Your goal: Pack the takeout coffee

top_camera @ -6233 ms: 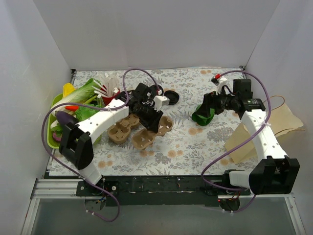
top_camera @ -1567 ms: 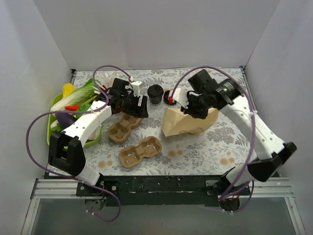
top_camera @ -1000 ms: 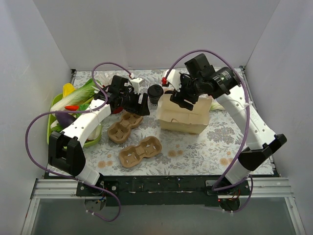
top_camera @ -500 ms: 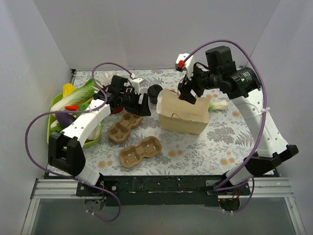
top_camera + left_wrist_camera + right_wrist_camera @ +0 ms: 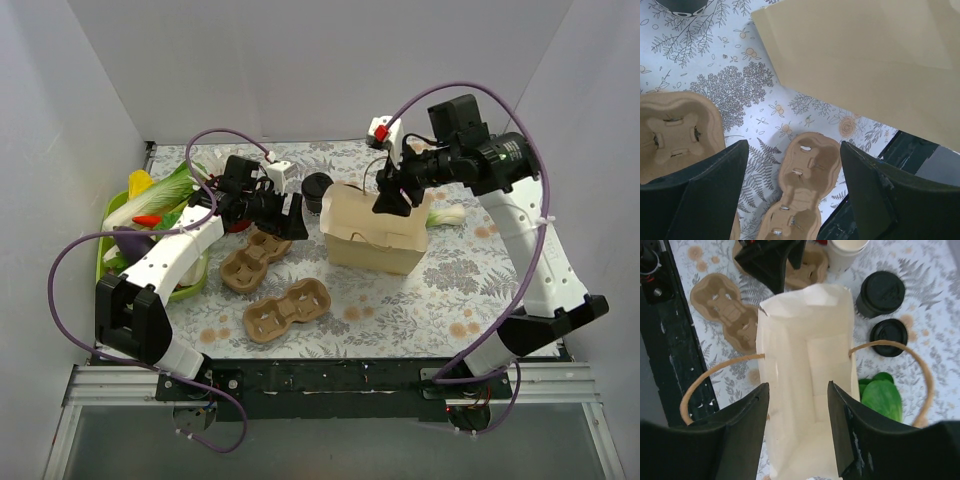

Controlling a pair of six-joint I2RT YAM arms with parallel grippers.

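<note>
While the bag (image 5: 372, 240) stands upright and open-mouthed on the table (image 5: 450, 295), the coffee (image 5: 317, 190) stands outside it, upright with its black lid on, just beside the bag's far left corner; whether the two touch I cannot tell. The right fingers (image 5: 740, 440) hang above the bag's mouth, spread apart with nothing between them but the view down into the bag; the bag's two cord handles (image 5: 715, 372) loop out to either side, and neither finger grips them. The left fingers (image 5: 710, 190) are to the left of the bag, near the coffee, likewise released and holding nothing. Under them lies one pulp carrier (image 5: 255, 262), left of the bag; a second carrier (image 5: 288, 308) lies off the bag's near left corner, apart from it. A loose lid (image 5: 889, 331) lies flat beside the bag's far side, next to the coffee; a lidless cup (image 5: 850, 247) stands past the coffee, farther from the bag. Some greens (image 5: 445, 213) lie by the bag's far right corner; a green tray (image 5: 108, 215) of vegetables sits well to the bag's left, at the table's edge.
</note>
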